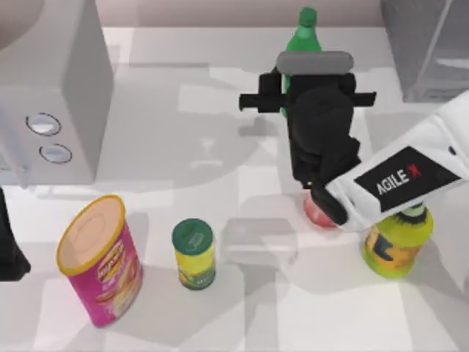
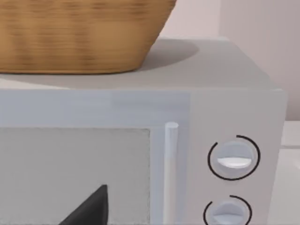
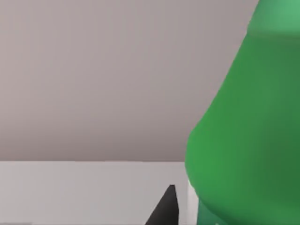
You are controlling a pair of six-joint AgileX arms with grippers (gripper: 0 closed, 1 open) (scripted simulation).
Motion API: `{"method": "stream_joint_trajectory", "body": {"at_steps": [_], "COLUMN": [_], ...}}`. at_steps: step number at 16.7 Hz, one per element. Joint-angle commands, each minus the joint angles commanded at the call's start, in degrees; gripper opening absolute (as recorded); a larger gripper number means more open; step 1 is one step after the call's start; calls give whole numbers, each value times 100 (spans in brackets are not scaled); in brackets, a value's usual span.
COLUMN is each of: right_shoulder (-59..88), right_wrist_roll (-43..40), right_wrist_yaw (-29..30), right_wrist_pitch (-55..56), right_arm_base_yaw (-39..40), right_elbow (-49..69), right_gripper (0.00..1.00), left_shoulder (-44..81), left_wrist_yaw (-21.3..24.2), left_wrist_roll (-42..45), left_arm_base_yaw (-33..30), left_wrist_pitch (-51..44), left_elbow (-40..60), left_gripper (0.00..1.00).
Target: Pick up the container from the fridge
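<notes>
Top view, right end effector (outstretched), at container

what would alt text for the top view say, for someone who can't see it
The right gripper sits at a slim bright-green bottle standing at the table's far edge, left of a large grey cabinet with a translucent panel. On the white table also stand a pink snack tube, a small green-lidded can and a yellow-green bottle; a light grey two-knob box sits far left.

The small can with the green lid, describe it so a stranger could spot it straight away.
Start at the tall pink canister near the table's front left. Just to its right stands the can, short and yellow-green with a dark green lid, much smaller than the canister and lower than the bottles.
</notes>
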Motion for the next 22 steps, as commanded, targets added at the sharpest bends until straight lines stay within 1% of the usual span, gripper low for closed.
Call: {"method": "stream_joint_trajectory", "body": {"at_steps": [3,16,17,22], "right_shoulder": [0,0,0,0], "right_wrist_roll": [0,0,0,0], "right_wrist_yaw": [0,0,0,0], "right_wrist_pitch": [0,0,0,0], "right_arm_base_yaw": [0,0,0,0], "right_elbow": [0,0,0,0], "right_gripper": [0,98,100,100], "left_shoulder": [0,0,0,0], "left_wrist_yaw": [0,0,0,0], "left_wrist_roll": [0,0,0,0], "left_arm_base_yaw": [0,0,0,0], "left_wrist_pitch": [0,0,0,0], "left_elbow": [0,0,0,0], "left_gripper": [100,100,100,100]}}
